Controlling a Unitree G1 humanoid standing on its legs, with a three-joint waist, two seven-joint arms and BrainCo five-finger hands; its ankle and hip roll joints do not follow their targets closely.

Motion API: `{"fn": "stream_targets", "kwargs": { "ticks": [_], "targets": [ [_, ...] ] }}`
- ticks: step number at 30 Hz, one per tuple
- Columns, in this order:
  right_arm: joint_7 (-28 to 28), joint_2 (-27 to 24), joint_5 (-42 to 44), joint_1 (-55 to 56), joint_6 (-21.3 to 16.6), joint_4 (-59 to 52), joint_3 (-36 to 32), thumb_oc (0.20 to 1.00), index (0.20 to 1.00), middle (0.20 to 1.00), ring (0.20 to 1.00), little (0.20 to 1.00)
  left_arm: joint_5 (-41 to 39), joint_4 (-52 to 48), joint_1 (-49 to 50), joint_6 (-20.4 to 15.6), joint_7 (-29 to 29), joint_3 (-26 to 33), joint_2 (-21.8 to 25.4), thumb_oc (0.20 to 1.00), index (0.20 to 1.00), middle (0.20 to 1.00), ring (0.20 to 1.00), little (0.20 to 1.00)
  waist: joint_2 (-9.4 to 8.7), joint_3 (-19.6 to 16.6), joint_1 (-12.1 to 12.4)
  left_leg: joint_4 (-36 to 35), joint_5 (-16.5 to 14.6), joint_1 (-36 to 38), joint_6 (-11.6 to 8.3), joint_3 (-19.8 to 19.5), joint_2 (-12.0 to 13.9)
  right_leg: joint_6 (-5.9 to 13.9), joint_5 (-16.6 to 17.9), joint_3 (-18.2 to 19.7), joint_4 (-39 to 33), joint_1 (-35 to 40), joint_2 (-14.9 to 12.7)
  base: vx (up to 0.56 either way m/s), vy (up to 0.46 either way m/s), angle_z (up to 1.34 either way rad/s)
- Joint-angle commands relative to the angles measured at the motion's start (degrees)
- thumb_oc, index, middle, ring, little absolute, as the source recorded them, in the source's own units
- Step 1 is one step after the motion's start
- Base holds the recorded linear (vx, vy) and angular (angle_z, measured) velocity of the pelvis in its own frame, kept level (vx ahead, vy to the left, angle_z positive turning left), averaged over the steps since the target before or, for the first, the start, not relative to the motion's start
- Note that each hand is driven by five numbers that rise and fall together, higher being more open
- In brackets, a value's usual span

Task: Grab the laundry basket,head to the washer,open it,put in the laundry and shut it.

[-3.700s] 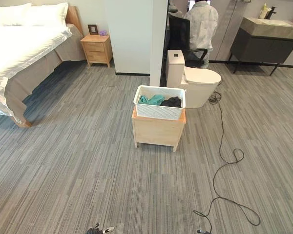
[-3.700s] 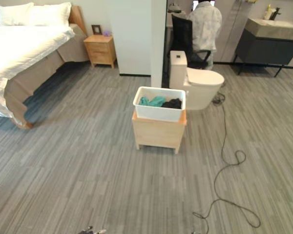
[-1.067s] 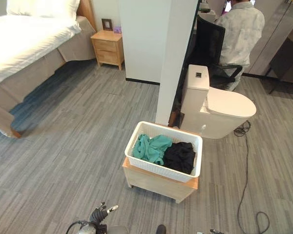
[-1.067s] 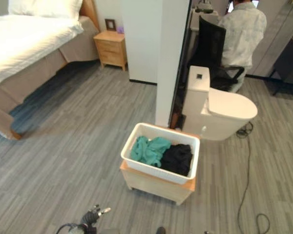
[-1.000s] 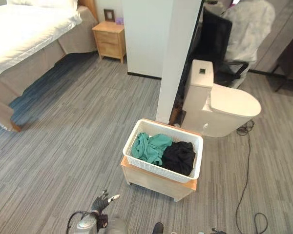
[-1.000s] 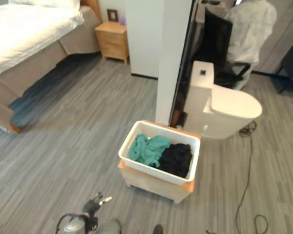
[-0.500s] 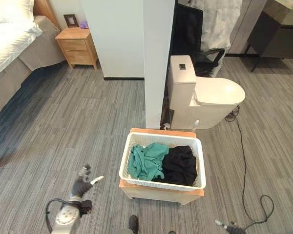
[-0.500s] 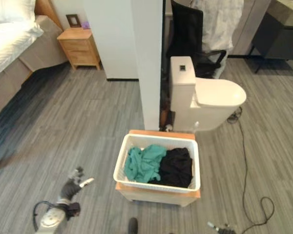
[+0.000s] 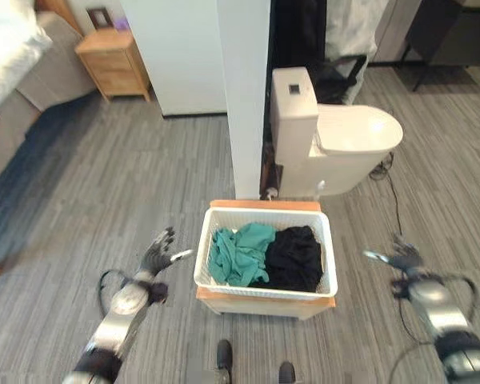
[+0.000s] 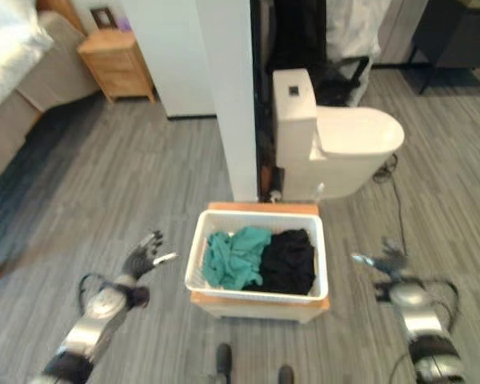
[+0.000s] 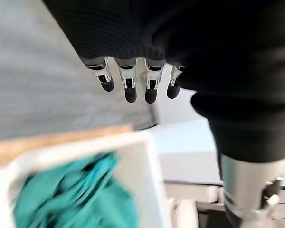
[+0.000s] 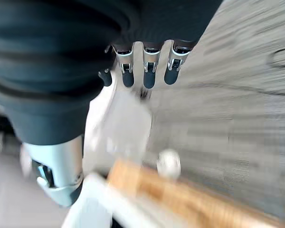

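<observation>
White perforated plastic laundry basket (image 9: 266, 280) with teal and black clothes sits on low wooden stand (image 9: 264, 306). Left hand (image 9: 158, 254) and right hand (image 9: 400, 257) both spread wide, empty, either side. Advice: bring hands in level, grip opposite rims evenly, lift straight up.

Grey striped carpet (image 9: 104, 176) is spread throughout; a white pillar (image 9: 244, 88) is flanked by a toilet (image 9: 336, 140), with a wooden nightstand (image 9: 112, 64) set beyond.
</observation>
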Motion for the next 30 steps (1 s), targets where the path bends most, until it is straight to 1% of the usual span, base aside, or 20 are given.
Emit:
{"fn": "stream_targets", "kwargs": {
  "ticks": [1, 3, 5, 6, 7, 8, 10, 12, 14, 16, 18, 19, 20, 22, 25, 30],
  "targets": [
    [1.43, -2.42, 2.73, -9.23, 0.55, 2.33, 2.49, 1.000, 1.000, 1.000, 1.000, 1.000, -4.36, 5.86, -5.76, -0.44, 4.02, 1.90, 1.36, 1.000, 1.000, 1.000, 1.000, 1.000, -1.77, 4.81, 1.27, 0.40, -3.72, -0.61, -1.59, -1.48, 2.69, 2.44, 5.10, 0.91, 2.58, -9.27, -3.89, -0.17, -0.016, -0.07],
    [1.55, -2.31, 2.31, -14.11, 1.19, 3.73, 5.73, 1.000, 1.000, 1.000, 1.000, 1.000, -4.56, 9.47, -9.54, -0.16, 5.10, 1.41, 2.43, 1.000, 1.000, 1.000, 1.000, 1.000, -2.50, 6.11, 1.23, 0.40, -2.83, -2.39, -1.71, -1.45, 2.86, 2.30, 5.38, 1.05, 3.43, -11.41, -3.72, -0.15, -0.017, -0.03],
    [0.97, -1.61, 0.28, -19.94, 2.03, 4.89, 8.87, 1.000, 1.000, 1.000, 1.000, 1.000, -5.53, 14.29, -15.79, 0.57, 6.09, 0.80, 3.54, 1.000, 1.000, 1.000, 1.000, 1.000, -3.15, 8.37, 1.02, 0.81, -1.94, -4.35, -1.84, -1.41, 2.96, 2.22, 5.70, 1.02, 4.28, -13.23, -3.69, -0.12, -0.011, 0.00],
    [0.97, -1.61, 0.29, -20.10, 2.00, 4.98, 8.90, 1.000, 1.000, 1.000, 1.000, 1.000, -5.56, 14.41, -15.94, 0.52, 6.06, 0.81, 3.55, 1.000, 1.000, 1.000, 1.000, 1.000, -3.15, 8.46, 0.97, 0.83, -1.92, -4.38, -1.84, -1.44, 2.95, 2.22, 5.69, 1.00, 4.32, -13.26, -3.70, -0.06, -0.007, -0.01],
    [0.57, -1.27, 0.00, -21.37, 2.08, 6.22, 9.49, 1.000, 1.000, 1.000, 1.000, 1.000, -5.62, 17.29, -18.42, 0.73, 6.24, -0.01, 3.64, 1.000, 1.000, 1.000, 1.000, 1.000, -3.29, 9.12, 0.91, 0.97, -1.74, -4.74, -1.90, -1.44, 2.97, 2.26, 5.75, 1.00, 4.45, -13.51, -3.69, -0.06, -0.007, 0.04],
    [-0.08, -0.26, 0.95, -23.69, 1.72, 9.55, 10.29, 1.000, 1.000, 1.000, 1.000, 1.000, -5.85, 24.89, -23.54, 0.19, 6.68, -2.02, 4.04, 1.000, 1.000, 1.000, 1.000, 1.000, -3.48, 10.52, 0.82, 1.19, -1.39, -5.13, -2.03, -1.52, 3.08, 2.28, 5.82, 0.80, 4.69, -13.91, -3.74, -0.08, -0.011, 0.04],
    [-0.54, 0.16, 1.73, -24.34, 1.39, 11.23, 10.71, 1.000, 1.000, 1.000, 1.000, 1.000, -6.52, 27.67, -27.04, -0.65, 7.44, -3.32, 4.89, 1.000, 1.000, 1.000, 1.000, 1.000, -3.73, 11.76, 0.68, 1.24, -1.15, -5.18, -2.14, -1.68, 3.11, 2.33, 5.92, 0.62, 4.76, -13.95, -3.78, -0.05, -0.015, 0.03],
    [-0.82, 0.33, 2.39, -24.07, 1.10, 11.60, 10.54, 1.000, 1.000, 1.000, 1.000, 1.000, -6.91, 27.67, -28.02, -0.90, 7.52, -3.97, 5.10, 1.000, 1.000, 1.000, 1.000, 1.000, -3.83, 12.30, 0.69, 1.25, -1.05, -5.10, -2.16, -1.73, 3.13, 2.33, 5.94, 0.45, 4.80, -13.82, -3.78, -0.02, -0.012, 0.04],
    [-1.18, -0.58, 3.45, -22.15, 0.52, 10.92, 9.89, 1.000, 1.000, 1.000, 1.000, 1.000, -7.40, 23.62, -28.59, -1.52, 7.79, -5.20, 6.19, 1.000, 1.000, 1.000, 1.000, 1.000, -3.89, 13.44, 0.63, 1.16, -0.98, -4.99, -2.21, -1.78, 3.05, 2.30, 5.93, 0.33, 4.92, -13.77, -3.79, -0.02, -0.003, 0.02],
    [-1.17, -0.95, 3.63, -21.25, 0.36, 10.31, 9.43, 1.000, 1.000, 1.000, 1.000, 1.000, -7.23, 22.25, -28.42, -1.48, 7.64, -5.70, 6.39, 1.000, 1.000, 1.000, 1.000, 1.000, -3.80, 13.70, 0.61, 1.14, -0.96, -4.87, -2.20, -1.75, 3.03, 2.30, 5.94, 0.17, 4.99, -13.73, -3.85, -0.01, 0.000, 0.04],
    [-0.99, -2.07, 4.13, -17.68, -0.11, 7.51, 7.54, 1.000, 1.000, 1.000, 1.000, 1.000, -5.09, 18.72, -28.53, -1.19, 7.34, -6.64, 7.25, 1.000, 1.000, 1.000, 1.000, 1.000, -3.58, 14.22, 0.35, 1.02, -1.10, -4.62, -2.21, -1.62, 3.00, 2.35, 5.88, 0.06, 5.11, -13.59, -3.94, -0.01, 0.004, 0.07],
    [-0.99, -2.09, 4.11, -17.57, -0.08, 7.42, 7.47, 1.000, 1.000, 1.000, 1.000, 1.000, -5.08, 18.68, -28.51, -1.16, 7.35, -6.67, 7.23, 1.000, 1.000, 1.000, 1.000, 1.000, -3.58, 14.22, 0.40, 1.02, -1.10, -4.59, -2.21, -1.62, 3.00, 2.35, 5.88, 0.06, 5.12, -13.57, -3.94, 0.00, 0.014, 0.04],
    [-0.87, -2.73, 4.07, -15.12, -0.15, 4.41, 6.00, 1.000, 1.000, 1.000, 1.000, 1.000, -3.22, 16.65, -28.54, -0.82, 6.91, -7.00, 7.52, 1.000, 1.000, 1.000, 1.000, 1.000, -3.45, 14.55, 0.20, 0.98, -1.27, -4.27, -2.15, -1.47, 2.92, 2.41, 5.84, 0.11, 5.33, -13.49, -3.95, 0.01, 0.009, -0.03],
    [-0.78, -3.10, 4.12, -13.89, -0.21, 2.86, 5.21, 1.000, 1.000, 1.000, 1.000, 1.000, -2.66, 15.56, -28.55, -0.65, 6.82, -7.13, 7.64, 1.000, 1.000, 1.000, 1.000, 1.000, -3.36, 14.68, 0.14, 0.95, -1.38, -4.10, -2.13, -1.42, 2.86, 2.45, 5.82, 0.13, 5.40, -13.45, -3.97, 0.01, 0.007, -0.05],
    [-0.44, -4.42, 3.87, -10.91, 0.00, -0.15, 3.58, 1.000, 1.000, 1.000, 1.000, 1.000, -1.39, 10.87, -28.12, -0.23, 6.11, -7.79, 7.81, 1.000, 1.000, 1.000, 1.000, 1.000, -2.91, 15.29, 0.02, 1.20, -1.72, -3.84, -1.95, -1.28, 2.66, 2.51, 5.83, 0.20, 5.48, -13.41, -4.18, 0.00, 0.007, -0.04],
    [-0.04, -5.01, 4.18, -10.86, 0.59, 0.04, 3.83, 1.000, 1.000, 1.000, 1.000, 1.000, -0.99, 10.56, -28.38, 0.55, 4.73, -10.20, 7.19, 1.000, 1.000, 1.000, 1.000, 1.000, -2.55, 15.69, 0.00, 1.78, -1.86, -4.21, -1.84, -1.28, 2.50, 2.53, 5.98, 0.20, 5.45, -13.58, -4.35, 0.00, 0.008, -0.03]
  ]
}}
